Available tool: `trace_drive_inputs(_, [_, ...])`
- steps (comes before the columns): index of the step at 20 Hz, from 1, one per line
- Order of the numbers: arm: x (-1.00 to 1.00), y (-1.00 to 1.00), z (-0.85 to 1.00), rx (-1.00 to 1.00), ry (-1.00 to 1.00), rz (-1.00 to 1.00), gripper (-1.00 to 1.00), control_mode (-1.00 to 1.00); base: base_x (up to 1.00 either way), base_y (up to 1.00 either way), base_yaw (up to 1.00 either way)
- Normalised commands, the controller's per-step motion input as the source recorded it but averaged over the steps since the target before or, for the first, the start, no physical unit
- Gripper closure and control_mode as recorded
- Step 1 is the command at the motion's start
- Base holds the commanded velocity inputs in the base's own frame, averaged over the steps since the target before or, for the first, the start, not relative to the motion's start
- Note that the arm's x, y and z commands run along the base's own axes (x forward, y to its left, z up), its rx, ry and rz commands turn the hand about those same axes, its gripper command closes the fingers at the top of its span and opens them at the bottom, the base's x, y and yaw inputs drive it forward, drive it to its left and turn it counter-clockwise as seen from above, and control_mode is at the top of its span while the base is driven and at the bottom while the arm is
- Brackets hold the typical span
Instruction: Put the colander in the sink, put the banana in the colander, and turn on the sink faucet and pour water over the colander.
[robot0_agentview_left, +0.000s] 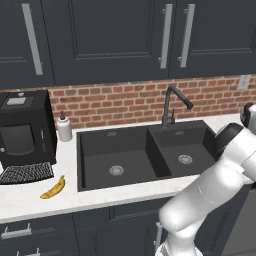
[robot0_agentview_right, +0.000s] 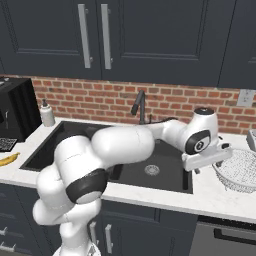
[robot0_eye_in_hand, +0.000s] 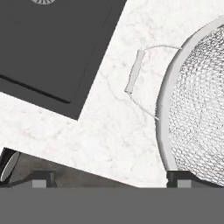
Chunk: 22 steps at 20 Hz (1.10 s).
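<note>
The silvery wire-mesh colander (robot0_agentview_right: 241, 169) stands on the white counter to the right of the black double-basin sink (robot0_agentview_right: 150, 167). In the hand view the colander (robot0_eye_in_hand: 197, 109) is on the right, its thin handle (robot0_eye_in_hand: 134, 70) pointing toward the sink corner (robot0_eye_in_hand: 52, 43). My gripper (robot0_agentview_right: 209, 165) hovers low at the colander's left edge, open, with nothing between its fingers. One fingertip (robot0_eye_in_hand: 179, 178) is by the colander's rim. The yellow banana (robot0_agentview_left: 54, 188) lies on the counter left of the sink (robot0_agentview_left: 140, 155). The dark gooseneck faucet (robot0_agentview_left: 172, 105) rises behind the basins.
A white soap dispenser (robot0_agentview_left: 64, 127) stands at the sink's back left corner. A black coffee machine (robot0_agentview_left: 22, 130) and a flat dark mesh tray (robot0_agentview_left: 25, 173) sit at far left. The counter's front edge (robot0_eye_in_hand: 100, 173) runs close under the gripper.
</note>
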Motion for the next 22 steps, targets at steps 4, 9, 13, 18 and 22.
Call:
trace_drive_inputs(4, [0.36,-0.36,-0.2,0.0,0.0,0.08,-1.0,-1.0,0.0,0.0,0.0])
trace_drive_inputs(9, [0.37,-0.35,-0.11,0.0,0.0,0.04,-1.0,-1.0,0.0,0.0,0.0])
trace_drive_inputs(13, [0.37,-0.36,-0.11,0.0,0.0,0.02,-1.0,-1.0,0.0,0.0,0.0])
trace_drive_inputs(18, [0.42,-0.31,-0.14,0.0,0.0,0.0,-1.0,-1.0,0.0,0.0,0.0])
trace_drive_inputs(22, [0.36,-0.2,-0.25,0.0,0.0,0.0,-1.0,-1.0,0.0,0.0,0.0])
